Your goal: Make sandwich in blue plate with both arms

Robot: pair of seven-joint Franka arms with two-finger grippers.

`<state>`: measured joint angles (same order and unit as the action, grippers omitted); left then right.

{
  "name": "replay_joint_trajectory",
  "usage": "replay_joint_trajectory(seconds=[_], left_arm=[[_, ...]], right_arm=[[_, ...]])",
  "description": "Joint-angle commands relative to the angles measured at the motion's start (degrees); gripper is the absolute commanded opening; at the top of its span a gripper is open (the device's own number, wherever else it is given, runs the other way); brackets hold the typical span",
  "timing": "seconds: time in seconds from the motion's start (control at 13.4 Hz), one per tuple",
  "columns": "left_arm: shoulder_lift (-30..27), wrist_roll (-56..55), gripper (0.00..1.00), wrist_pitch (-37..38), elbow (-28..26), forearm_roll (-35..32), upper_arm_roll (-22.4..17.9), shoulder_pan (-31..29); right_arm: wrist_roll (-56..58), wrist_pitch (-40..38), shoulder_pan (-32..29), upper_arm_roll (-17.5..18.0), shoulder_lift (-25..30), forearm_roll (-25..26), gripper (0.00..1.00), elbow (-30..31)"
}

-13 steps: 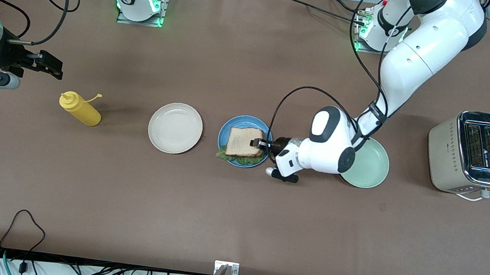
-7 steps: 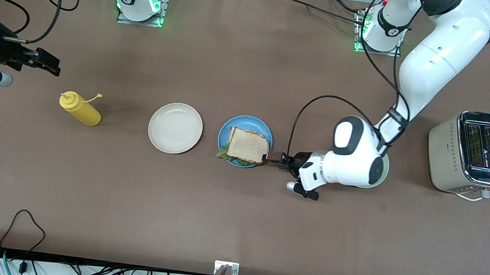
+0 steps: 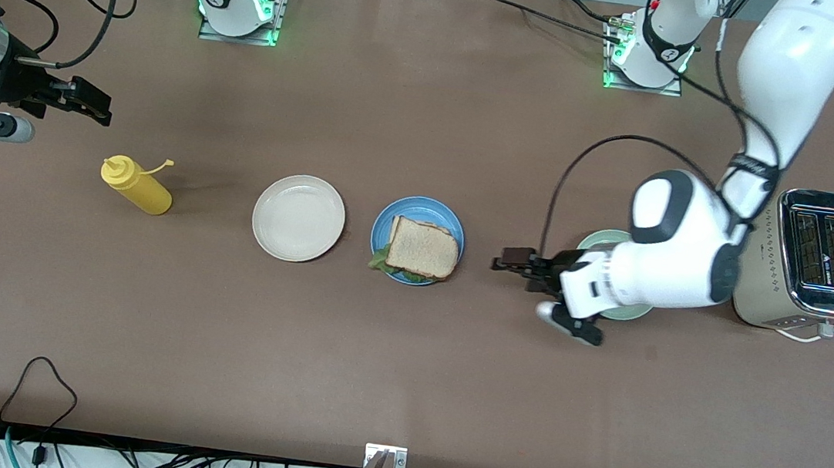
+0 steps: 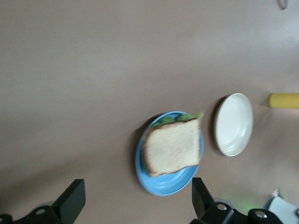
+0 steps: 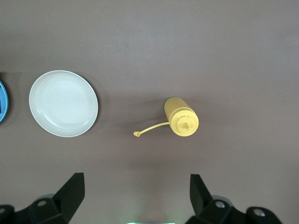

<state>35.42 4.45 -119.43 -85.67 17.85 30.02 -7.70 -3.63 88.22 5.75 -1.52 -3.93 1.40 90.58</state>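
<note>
- Front view. The sandwich [image 3: 422,248] lies assembled on the blue plate [image 3: 381,224] at mid-frame, between a cream plate [image 3: 298,218] and a mint plate [image 3: 593,241]. Lettuce [image 3: 378,261] pokes past the rim at the lower edge. The left end effector [image 3: 501,263] hangs over bare tabletop [image 3: 401,387] between the blue and mint plates, jaws apart and empty. The right end effector [image 3: 101,106] waits above the mustard bottle's [image 3: 135,186] end of the tabletop, jaws apart.
- Left wrist view. The top slice sits square on the plate, green showing at one edge. Both fingers [image 4: 72,200] stand wide, with nothing between them.
- Right wrist view. The fingers [image 5: 70,193] are spread over the bottle and cream plate; only a sliver of blue plate shows at the frame's edge.
- Handling (judged). The stack is light, soft and unbound, and would likely shear or crush under a pinch. The stiff but glossy plate rim is the better hold.
</note>
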Motion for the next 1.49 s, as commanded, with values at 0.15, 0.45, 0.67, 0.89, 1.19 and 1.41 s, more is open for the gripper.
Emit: replay_joint_trajectory(seconds=[0.15, 0.45, 0.67, 0.89, 1.19, 1.41], left_arm=[[-8.9, -3.9, 1.00, 5.8, -2.4, -16.4, -3.3, 0.0], [-16.2, -7.8, 1.00, 10.8, -2.2, -22.4, -14.6, 3.3], [-22.7, -7.3, 1.00, 14.7, -1.3, -22.1, -24.0, 5.7], [-29.1, -7.5, 1.00, 23.5, -2.6, -21.7, -26.3, 6.1], [-36.7, -7.6, 1.00, 21.4, -12.6, -19.9, -26.2, 5.3], [-43.7, -7.6, 1.00, 17.7, -22.1, -19.1, -26.1, 5.2]], right_arm=[[-0.6, -0.7, 0.3, -0.1, 1.6, -0.5, 1.00, 0.9], [-0.6, -0.5, 0.0, -0.4, 1.6, -0.2, 1.00, 1.4], [-0.7, -0.9, -1.2, -0.6, 1.6, -0.3, 1.00, 1.4], [-0.7, -0.8, -1.3, -0.6, 1.6, -0.3, 1.00, 1.4], [-0.7, -0.9, -2.2, -0.6, 1.6, -0.3, 1.00, 1.4], [-0.7, -0.9, -2.8, -0.6, 1.6, -0.3, 1.00, 1.4]])
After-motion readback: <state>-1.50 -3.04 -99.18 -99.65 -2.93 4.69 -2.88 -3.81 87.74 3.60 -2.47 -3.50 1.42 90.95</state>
